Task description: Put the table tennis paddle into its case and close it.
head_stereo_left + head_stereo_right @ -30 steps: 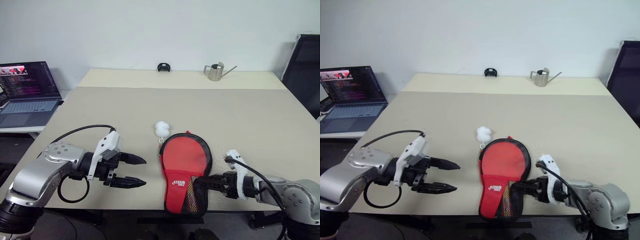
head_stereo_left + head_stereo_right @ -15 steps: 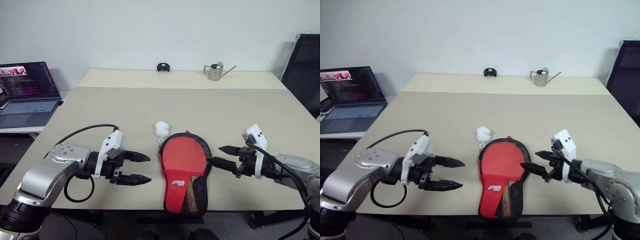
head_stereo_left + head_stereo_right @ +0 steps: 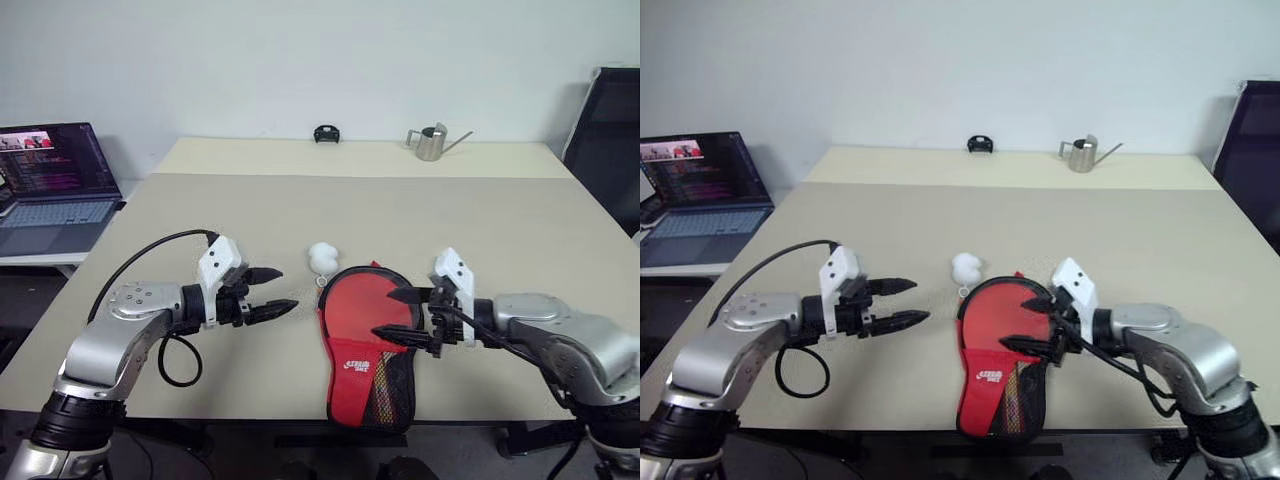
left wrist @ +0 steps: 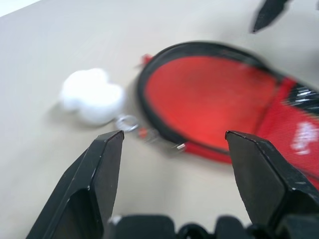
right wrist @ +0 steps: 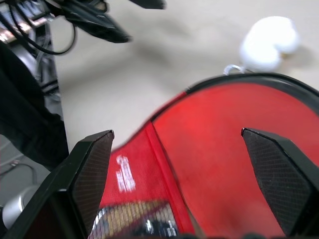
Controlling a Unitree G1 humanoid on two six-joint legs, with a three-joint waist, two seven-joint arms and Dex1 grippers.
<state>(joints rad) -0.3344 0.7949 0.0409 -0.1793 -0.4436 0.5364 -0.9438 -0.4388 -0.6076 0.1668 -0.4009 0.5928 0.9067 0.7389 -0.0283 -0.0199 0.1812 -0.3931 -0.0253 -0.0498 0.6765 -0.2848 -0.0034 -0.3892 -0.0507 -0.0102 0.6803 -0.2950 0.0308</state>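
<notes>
Beige and broad, the table [image 3: 480, 230] fills the middle of the head views, with a laptop [image 3: 55, 185] at the left edge and a small metal watering can [image 3: 432, 142] near the far edge at upper centre. Just below frame centre lies the case [image 3: 368, 345], red side up, its white pull charm [image 3: 322, 258] touching the table just above its round end. The table tennis paddle [image 5: 239, 149] appears to sit inside already; its red face shows within the black rim and its striped handle shows through the mesh near the lower edge.

Both grippers are spread and grasp nothing: the left gripper [image 3: 282, 292] hovers left of the charm, the right gripper [image 3: 396, 314] hangs over the case's right side.

Closing seems to be the step in hand. Doing it well likely means the right gripper pinning the case flat while the left takes the charm or its ring [image 4: 128, 123] and draws it steadily along the rim, without lifting the pouch.

A white logo [image 3: 357, 366] is printed on the red fabric, too small to read
</notes>
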